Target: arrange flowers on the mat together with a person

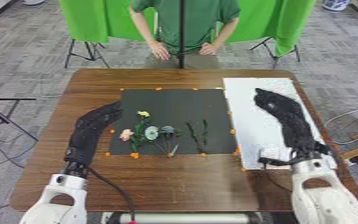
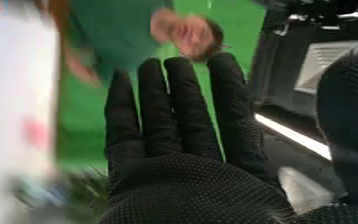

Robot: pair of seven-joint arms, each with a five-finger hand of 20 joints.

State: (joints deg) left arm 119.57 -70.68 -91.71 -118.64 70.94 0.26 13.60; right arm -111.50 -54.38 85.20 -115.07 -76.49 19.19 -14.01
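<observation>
Here's the right hand [image 1: 280, 105], spread wide, fingers straight, above the white board [image 1: 246, 92]! Pink flower [image 1: 127, 134], yellow flower [image 1: 143, 114] and green sprigs [image 1: 204, 134] lie on the dark mat's [image 1: 171, 100] nearer half. Left hand [image 1: 103, 117] at its left edge, holding nothing. Any adjustment wants a soft pinch on the stem, petals spared. Room across the mat's far half; mind the counter's [image 1: 91, 95] right edge!

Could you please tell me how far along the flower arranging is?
Blossoms and two green stems already lie on the dark mat. The robot's open right hand holds nothing. What may be left is grouping, as the stems lie apart from the blossoms.
</observation>
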